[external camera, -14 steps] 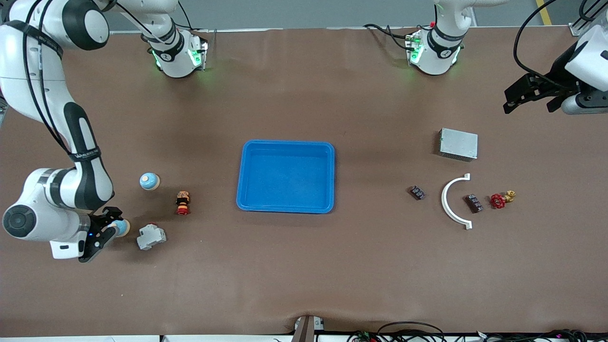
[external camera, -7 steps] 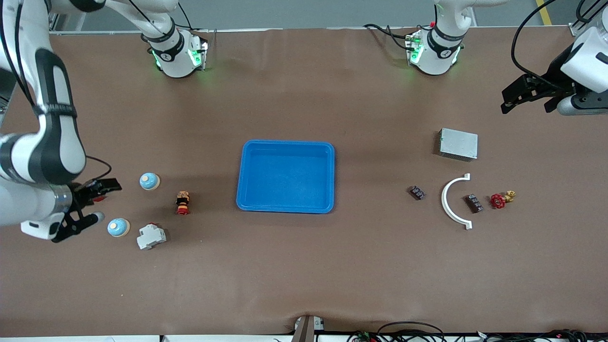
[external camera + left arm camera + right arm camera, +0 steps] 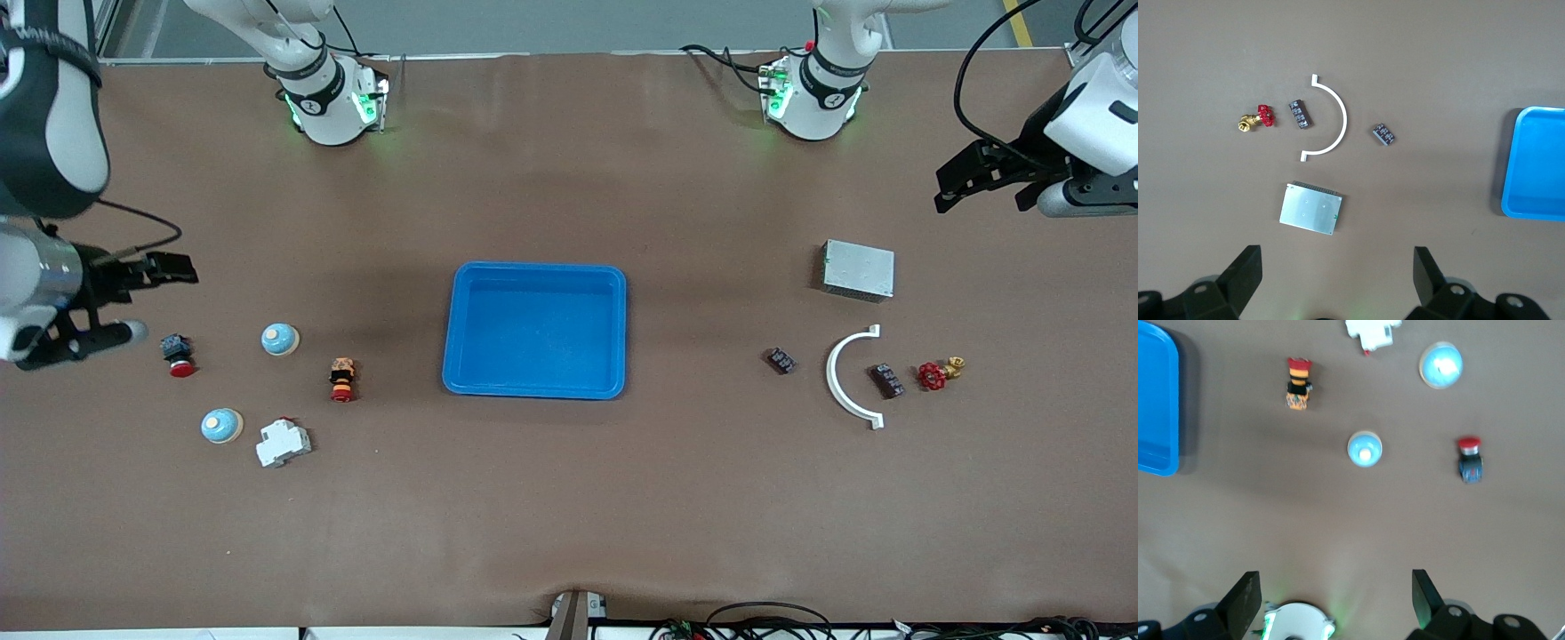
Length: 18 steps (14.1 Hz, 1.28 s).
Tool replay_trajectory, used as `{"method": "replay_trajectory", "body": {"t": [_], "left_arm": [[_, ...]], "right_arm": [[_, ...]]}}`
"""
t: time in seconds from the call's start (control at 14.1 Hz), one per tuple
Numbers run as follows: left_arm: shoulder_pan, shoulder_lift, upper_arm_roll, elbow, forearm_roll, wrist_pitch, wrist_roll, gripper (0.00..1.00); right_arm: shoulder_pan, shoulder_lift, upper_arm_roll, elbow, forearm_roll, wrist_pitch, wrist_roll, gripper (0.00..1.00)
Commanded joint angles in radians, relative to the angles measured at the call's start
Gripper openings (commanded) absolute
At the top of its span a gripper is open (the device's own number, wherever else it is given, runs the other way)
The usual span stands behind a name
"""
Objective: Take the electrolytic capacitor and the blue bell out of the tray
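Observation:
Two blue dome bells lie at the right arm's end of the table: one [image 3: 280, 339] [image 3: 1365, 449] farther from the front camera, one [image 3: 221, 426] [image 3: 1441, 365] nearer. Two small dark components [image 3: 781, 360] [image 3: 886, 380] lie at the left arm's end, also in the left wrist view [image 3: 1384, 134] [image 3: 1300, 113]. My right gripper [image 3: 149, 300] [image 3: 1336, 595] is open and empty, up over the table edge beside the bells. My left gripper [image 3: 989, 182] [image 3: 1337, 268] is open and empty, high over the left arm's end above the silver box.
A blue tray [image 3: 535, 384] sits mid-table. Near the bells are a red-capped button [image 3: 178, 354], an orange-red button [image 3: 342, 379] and a white breaker [image 3: 283, 443]. Near the dark components are a white arc [image 3: 840, 373], a red valve [image 3: 936, 374] and a silver box [image 3: 857, 269].
My right gripper has risen and drawn away from the nearer bell, which stays on the table; the red-capped button has come into view. My left gripper has barely moved.

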State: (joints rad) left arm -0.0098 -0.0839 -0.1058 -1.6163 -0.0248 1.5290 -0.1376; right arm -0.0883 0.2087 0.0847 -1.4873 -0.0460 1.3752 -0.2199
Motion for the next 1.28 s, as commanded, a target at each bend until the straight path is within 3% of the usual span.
{"method": "replay_trajectory", "body": {"t": [0.0, 0.35, 0.5, 0.64, 0.92, 1.2], "left_arm": [[0.007, -0.017, -0.008, -0.01, 0.0, -0.007, -0.002, 1.0], [0.008, -0.017, -0.008, -0.008, 0.0, -0.007, -0.002, 1.0], [0.01, -0.019, -0.006, -0.007, 0.0, -0.007, -0.002, 1.0], [0.01, -0.019, -0.005, -0.005, 0.0, -0.012, -0.002, 1.0], [0.01, -0.017, -0.005, -0.002, 0.0, -0.012, -0.002, 1.0], [0.008, -0.017, -0.005, -0.002, 0.0, -0.012, -0.003, 1.0]], "right_arm": [[-0.008, -0.204, 0.001, -0.235, 0.055, 0.033, 0.091, 1.0], [-0.048, -0.441, -0.002, -0.543, 0.089, 0.205, 0.12, 1.0], [-0.053, -0.445, -0.002, -0.535, 0.09, 0.217, 0.126, 1.0], [-0.054, -0.382, 0.0, -0.419, 0.087, 0.197, 0.134, 1.0], [-0.099, -0.214, -0.002, -0.093, 0.091, -0.026, 0.126, 1.0], [-0.122, -0.102, -0.002, 0.092, 0.078, -0.024, 0.132, 1.0]]}}
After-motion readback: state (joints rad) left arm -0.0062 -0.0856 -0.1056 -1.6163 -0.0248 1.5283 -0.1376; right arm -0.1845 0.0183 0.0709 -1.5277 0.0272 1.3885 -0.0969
